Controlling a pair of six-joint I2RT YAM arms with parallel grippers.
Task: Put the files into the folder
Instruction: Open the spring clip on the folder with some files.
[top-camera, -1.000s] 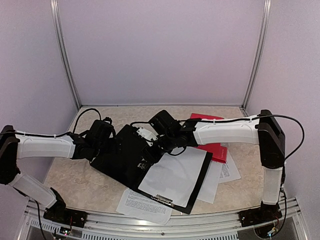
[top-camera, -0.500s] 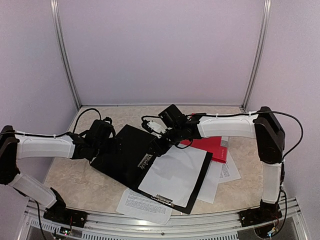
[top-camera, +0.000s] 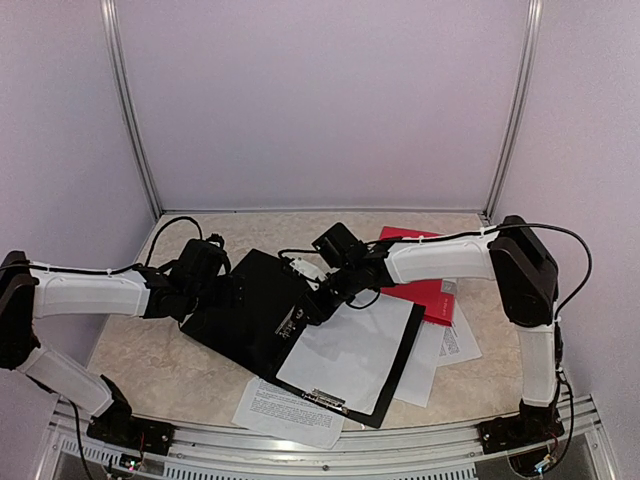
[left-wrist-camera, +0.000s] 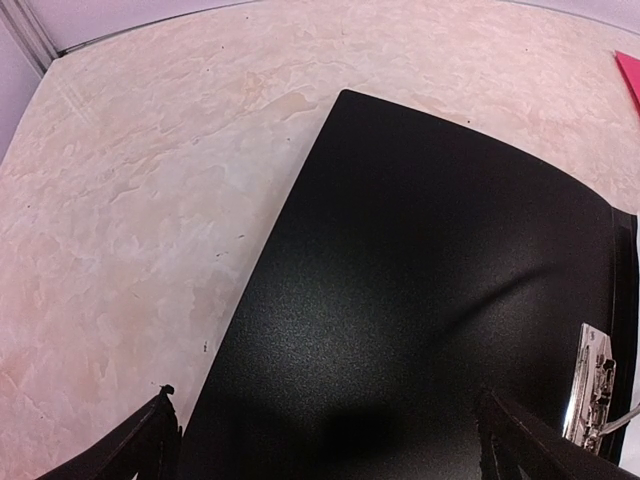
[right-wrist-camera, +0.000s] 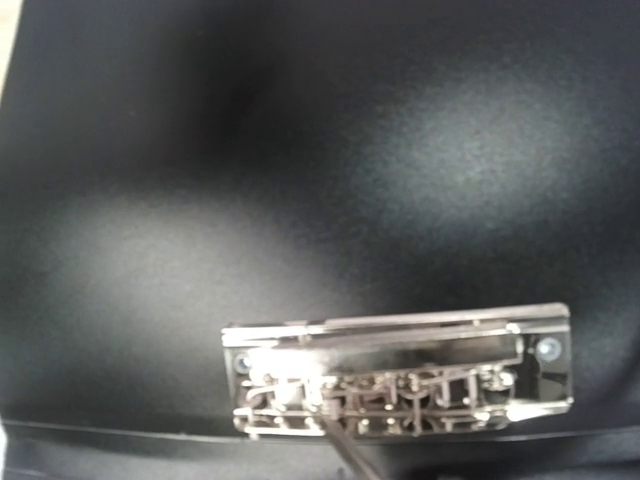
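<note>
Several files (top-camera: 350, 350) lay on and beside the open folder (top-camera: 245, 320); the left pincer (left-wrist-camera: 325, 393) gaped wide over its cover, while the right pincer (top-camera: 315, 300), its gap untellable, needed, I reckoned, to catch the spine clip (right-wrist-camera: 400, 385) squarely.

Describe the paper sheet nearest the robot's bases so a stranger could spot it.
Find the open black plastic folder on the beige marbled table. A white paper sheet juts from under its near edge, by the arm bases. Unlike the blank white sheet lying in the folder, it shows dense black print.
</note>
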